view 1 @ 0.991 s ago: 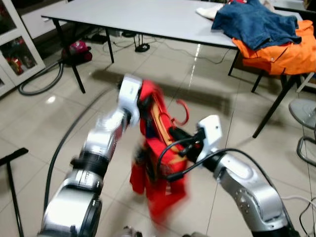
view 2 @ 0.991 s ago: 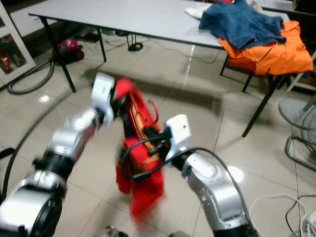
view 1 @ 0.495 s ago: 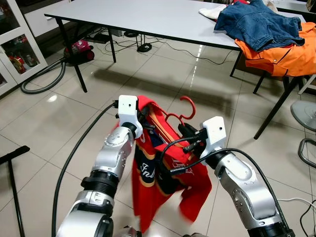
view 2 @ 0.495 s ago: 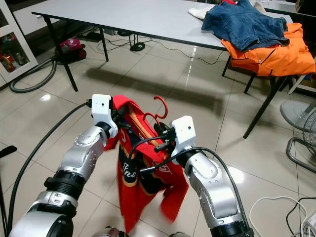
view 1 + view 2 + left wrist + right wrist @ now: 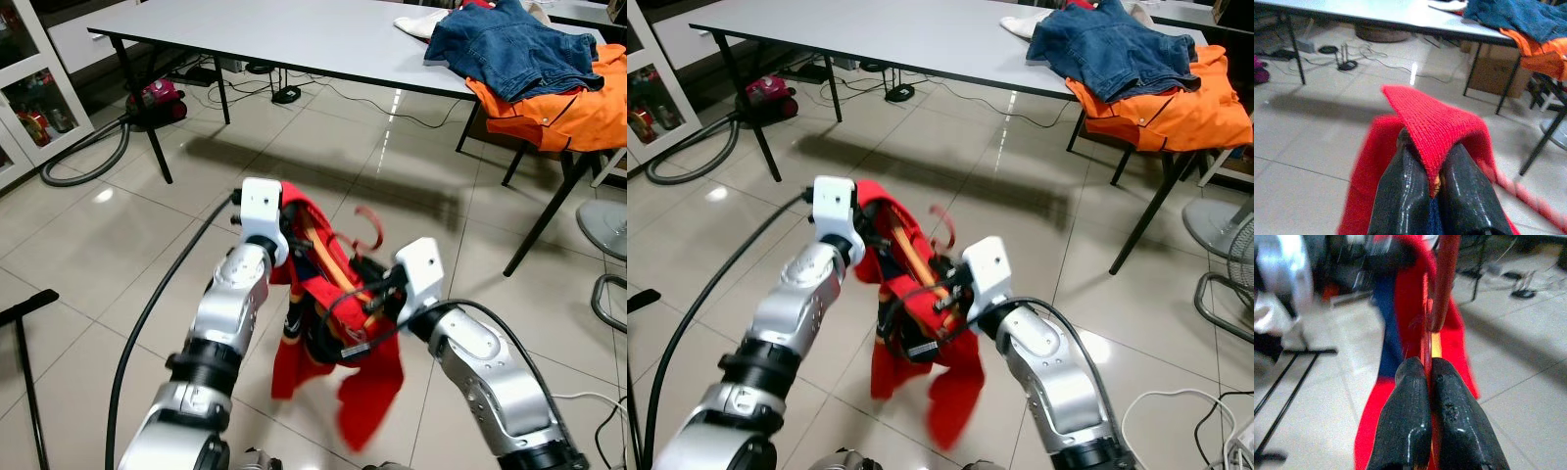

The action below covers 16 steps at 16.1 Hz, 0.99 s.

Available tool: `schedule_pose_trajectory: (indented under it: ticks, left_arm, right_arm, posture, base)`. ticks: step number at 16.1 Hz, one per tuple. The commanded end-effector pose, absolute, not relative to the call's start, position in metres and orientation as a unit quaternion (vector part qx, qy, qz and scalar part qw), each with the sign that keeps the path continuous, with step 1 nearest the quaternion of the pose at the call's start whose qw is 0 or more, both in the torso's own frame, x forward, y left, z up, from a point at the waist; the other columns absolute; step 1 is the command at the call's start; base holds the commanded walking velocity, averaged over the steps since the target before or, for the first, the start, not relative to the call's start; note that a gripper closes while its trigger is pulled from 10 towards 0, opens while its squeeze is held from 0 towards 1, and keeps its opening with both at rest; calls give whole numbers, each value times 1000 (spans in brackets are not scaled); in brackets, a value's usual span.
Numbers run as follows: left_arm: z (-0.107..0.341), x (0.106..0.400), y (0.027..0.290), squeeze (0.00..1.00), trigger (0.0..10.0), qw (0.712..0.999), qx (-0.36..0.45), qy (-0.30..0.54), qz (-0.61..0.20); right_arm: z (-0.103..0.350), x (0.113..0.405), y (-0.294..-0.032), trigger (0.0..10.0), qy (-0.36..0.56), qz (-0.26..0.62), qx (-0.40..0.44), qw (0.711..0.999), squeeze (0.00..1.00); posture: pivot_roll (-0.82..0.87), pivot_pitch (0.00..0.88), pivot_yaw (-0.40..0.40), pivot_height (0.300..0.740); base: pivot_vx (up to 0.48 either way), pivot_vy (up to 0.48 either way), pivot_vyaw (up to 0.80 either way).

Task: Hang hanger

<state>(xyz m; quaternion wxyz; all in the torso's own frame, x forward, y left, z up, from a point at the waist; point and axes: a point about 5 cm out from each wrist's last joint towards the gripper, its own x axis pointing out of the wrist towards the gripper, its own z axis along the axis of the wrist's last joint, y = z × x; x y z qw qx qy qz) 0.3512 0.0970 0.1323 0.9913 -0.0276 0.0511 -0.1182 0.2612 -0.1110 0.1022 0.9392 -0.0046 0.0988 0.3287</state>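
Observation:
A red garment (image 5: 343,377) with white lettering on dark blue patches hangs on a red hanger whose hook (image 5: 367,227) sticks up between my arms, above the tiled floor. My left gripper (image 5: 1432,164) is shut on the garment's red knitted shoulder edge (image 5: 1435,122); in the left eye view it sits at the garment's upper left (image 5: 291,238). My right gripper (image 5: 1427,367) is shut on the hanger's thin red bar just under the hook, at the garment's upper right. The cloth is blurred and bunched below the grippers.
A long grey table (image 5: 294,39) stands ahead, with a blue denim garment (image 5: 509,44) and an orange one (image 5: 573,108) at its right end. A vacuum hose (image 5: 88,162) and a black cable (image 5: 147,313) lie on the floor to the left. A glass cabinet (image 5: 24,88) stands far left.
The garment has swung and bunched up shorter under the grippers. My left gripper has kept about the same height and the right one has come down a little.

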Motion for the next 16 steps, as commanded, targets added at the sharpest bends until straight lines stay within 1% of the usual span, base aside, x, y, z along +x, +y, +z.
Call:
schedule_pose_trajectory:
  ticks: [1, 3, 6, 8, 10, 11, 13, 14, 15, 16]
  left_arm:
    - [152, 357, 98, 0, 10000, 993, -24, 17, -110]
    - [154, 358, 97, 0, 10000, 994, -21, 16, -109]
    - [149, 359, 96, 0, 10000, 994, -9, 24, -108]
    - [129, 355, 95, 0, 10000, 979, 10, 59, -195]
    - [120, 349, 100, 0, 10000, 965, 29, 69, -253]
    - [122, 348, 105, 0, 10000, 958, 26, 67, -276]
    - [128, 352, 114, 0, 10000, 955, 25, 63, -290]
    - [130, 355, 120, 0, 10000, 954, 26, 62, -291]
    - [130, 357, 127, 0, 10000, 949, 28, 68, -306]
    - [129, 354, 129, 0, 10000, 934, 36, 73, -347]
  right_arm:
    - [101, 258, -110, 0, 108, 341, -13, 934, 0]
    - [101, 256, -110, 0, 108, 347, -15, 931, 0]
    - [109, 252, -105, 0, 101, 372, 19, 922, 0]
    - [112, 246, -114, 0, 109, 414, 5, 904, 0]
    - [119, 245, -124, 0, 114, 432, 10, 895, 0]
    - [124, 245, -131, 0, 117, 444, 15, 888, 0]
    - [131, 243, -138, 0, 121, 462, 24, 878, 0]
    - [135, 239, -140, 0, 125, 479, 33, 868, 0]
    - [140, 232, -143, 0, 132, 506, 43, 851, 0]
    - [144, 222, -146, 0, 146, 540, 45, 828, 0]
  posture:
    - [-52, 0, 14, 740]
    - [-53, 0, 14, 740]
    - [-53, 0, 13, 740]
    - [-56, 0, 12, 740]
    - [-53, 0, 13, 740]
    - [-52, 0, 13, 740]
    - [-50, 0, 11, 740]
    - [-46, 1, 11, 740]
    - [-46, 3, 12, 740]
    - [-46, 4, 13, 740]
  base:
    - [0, 0, 0]
    - [0, 0, 0]
    - [0, 0, 0]
    - [0, 0, 0]
    - [0, 0, 0]
    - [0, 0, 0]
    - [0, 0, 0]
    - [0, 0, 0]
    - [0, 0, 0]
    - [0, 0, 0]
